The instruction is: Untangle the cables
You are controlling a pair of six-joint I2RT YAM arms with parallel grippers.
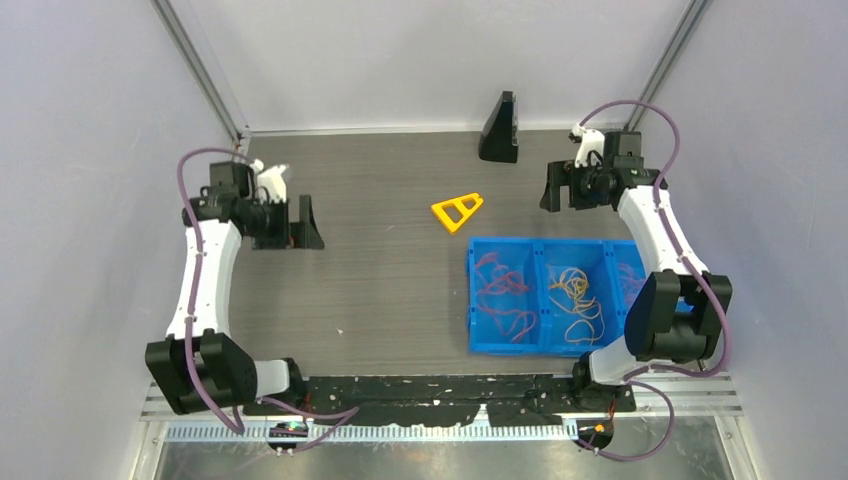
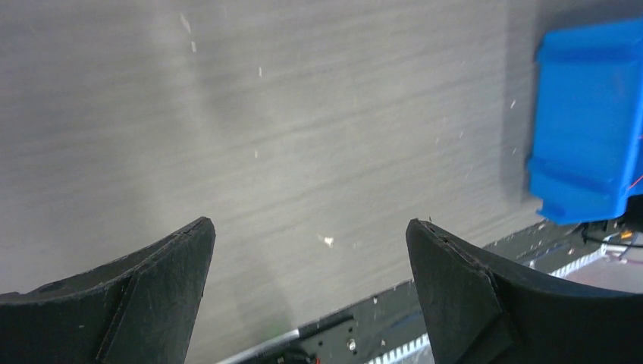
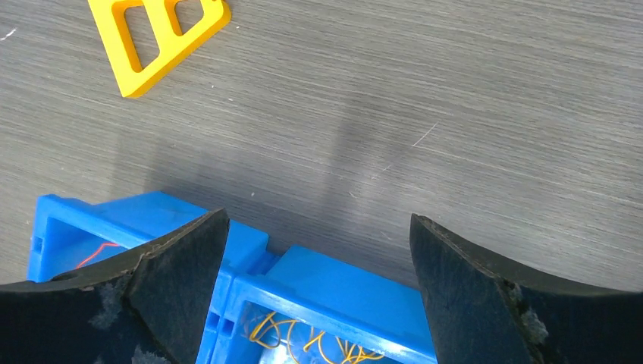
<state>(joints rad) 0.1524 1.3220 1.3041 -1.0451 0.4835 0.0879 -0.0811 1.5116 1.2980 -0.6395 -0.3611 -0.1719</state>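
Two tools stand spread wide and hold nothing. The left tool (image 2: pixel 307 235) hangs over bare desk (image 2: pixel 303 114), well apart from the work, and the right tool (image 3: pixel 318 227) hovers above the far rim of the blue bin (image 3: pixel 334 269). Every strand lies inside that three-compartment bin. The red cables (image 1: pixel 503 295) are in the left compartment and the yellow and orange cables (image 1: pixel 575 295) in the middle one. A few reddish strands (image 1: pixel 632 282) lie in the right one, partly hidden by the right arm. A yellow triangular frame (image 1: pixel 457 211) lies on the desk just beyond the bin.

The step in hand looks like a pause between picks. The middle heap reads as the least sorted, its thin loops crossing one another loosely. The next move probably calls for the right tool to descend into that compartment and pinch a single strand near a free loop. These cables look limp and light, so a neighbour could snag and ride up.
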